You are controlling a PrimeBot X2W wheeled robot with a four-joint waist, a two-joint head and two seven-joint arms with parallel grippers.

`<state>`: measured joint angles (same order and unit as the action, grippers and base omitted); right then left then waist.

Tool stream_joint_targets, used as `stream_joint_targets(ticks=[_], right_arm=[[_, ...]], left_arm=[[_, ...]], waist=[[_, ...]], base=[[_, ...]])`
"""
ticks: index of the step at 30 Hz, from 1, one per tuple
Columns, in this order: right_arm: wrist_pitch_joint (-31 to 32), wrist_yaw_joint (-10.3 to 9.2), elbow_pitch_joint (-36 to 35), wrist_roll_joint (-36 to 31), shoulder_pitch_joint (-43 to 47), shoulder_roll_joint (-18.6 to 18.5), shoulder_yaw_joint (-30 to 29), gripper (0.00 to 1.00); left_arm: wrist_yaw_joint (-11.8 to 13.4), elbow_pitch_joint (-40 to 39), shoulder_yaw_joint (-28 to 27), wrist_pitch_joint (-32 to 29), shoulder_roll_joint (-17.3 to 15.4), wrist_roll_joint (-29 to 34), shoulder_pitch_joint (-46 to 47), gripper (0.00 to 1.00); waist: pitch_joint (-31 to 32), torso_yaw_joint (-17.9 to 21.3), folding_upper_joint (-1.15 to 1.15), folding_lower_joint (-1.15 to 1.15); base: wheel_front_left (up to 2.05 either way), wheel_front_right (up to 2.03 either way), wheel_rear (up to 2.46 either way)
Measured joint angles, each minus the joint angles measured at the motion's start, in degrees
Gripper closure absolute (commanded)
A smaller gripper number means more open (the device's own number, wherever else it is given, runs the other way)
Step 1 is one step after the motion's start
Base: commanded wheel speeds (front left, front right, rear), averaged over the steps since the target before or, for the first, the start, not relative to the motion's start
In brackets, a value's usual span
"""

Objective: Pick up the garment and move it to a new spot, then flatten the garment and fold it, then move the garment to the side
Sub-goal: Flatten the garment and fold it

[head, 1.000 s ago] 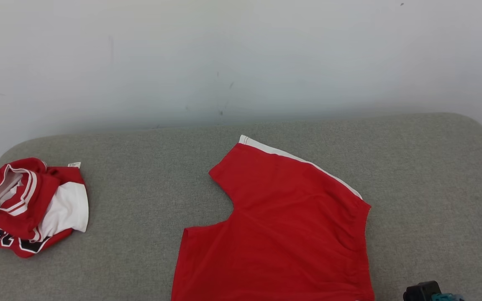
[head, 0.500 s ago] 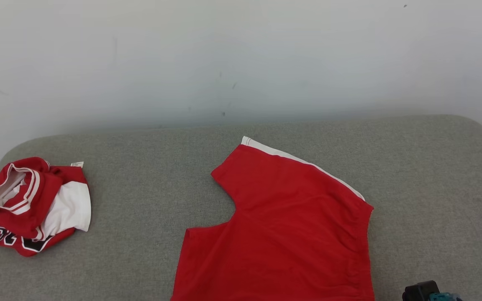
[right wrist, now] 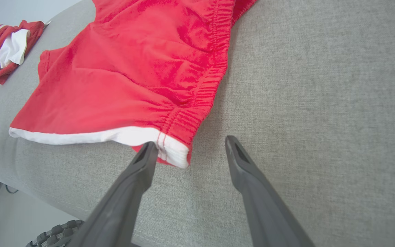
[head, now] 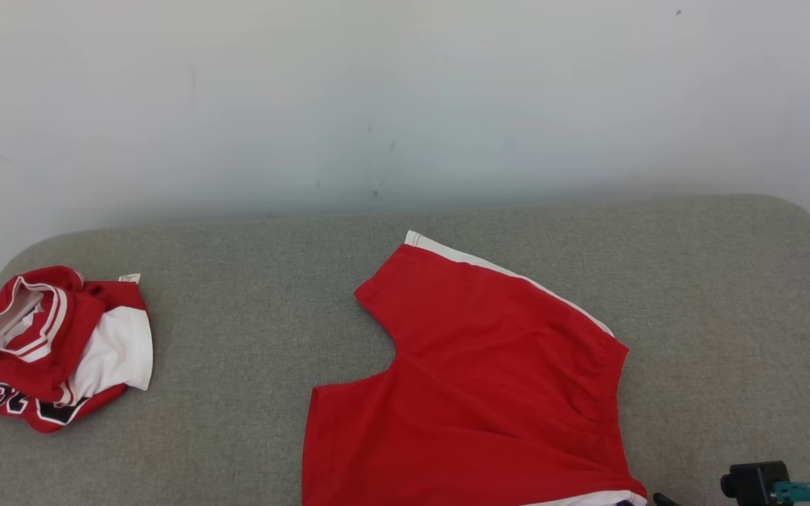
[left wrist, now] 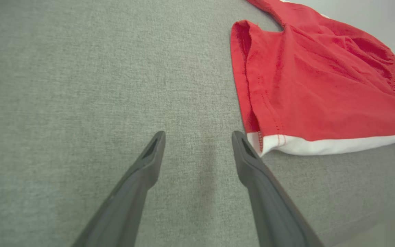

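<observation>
- The red garment (head: 475, 393) lies spread on a grey cushion (head: 236, 281), well apart from a crumpled jersey (head: 46, 344).
- The left gripper (left wrist: 198, 134), fingers apart, hovers just beside the garment's white hem corner.
- The right gripper (right wrist: 190, 141), fingers apart, is at the waistband corner.

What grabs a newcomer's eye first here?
Bright red fabric shorts with white side stripes lie flat right of centre on the grey upholstered cushion. A crumpled red-and-white jersey sits at its far left. The left gripper and right gripper, both open, are at the shorts' near corners.
</observation>
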<state>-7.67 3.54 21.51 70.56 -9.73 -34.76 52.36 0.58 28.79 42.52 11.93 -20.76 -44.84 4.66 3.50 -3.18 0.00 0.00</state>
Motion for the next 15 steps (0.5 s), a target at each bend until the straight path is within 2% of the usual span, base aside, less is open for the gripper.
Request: stream_joint_targets(ticks=[5,12,13,15], right_arm=[[-0.42,0.97,-4.24,2.46,1.37,-2.93,-1.75,0.0],[-0.47,1.33,-10.71,3.41,1.35,-4.1,-2.13,0.0],[-1.19,1.3,-11.27,2.92,1.27,-4.1,-2.54,0.0],[-3.36,0.03,-11.87,1.47,0.71,-4.34,-4.28,0.0]], left_arm=[[1.41,-2.75,-1.86,0.8,-1.66,0.01,-0.01,0.0],[2.04,-6.28,-2.76,1.19,-2.27,0.42,0.07,0.0],[2.23,-6.78,-2.75,1.24,-2.33,0.62,0.1,0.0],[2.99,-8.06,-3.53,1.34,-2.32,0.8,0.12,0.0]], waist=[[-0.03,0.05,0.0,0.0],[-0.15,0.33,0.0,0.0],[-0.16,0.36,0.0,0.0],[-0.15,0.44,0.0,0.0]], base=[[0.0,0.0,0.0],[0.0,0.0,0.0],[0.0,0.0,0.0],[0.0,0.0,0.0]])
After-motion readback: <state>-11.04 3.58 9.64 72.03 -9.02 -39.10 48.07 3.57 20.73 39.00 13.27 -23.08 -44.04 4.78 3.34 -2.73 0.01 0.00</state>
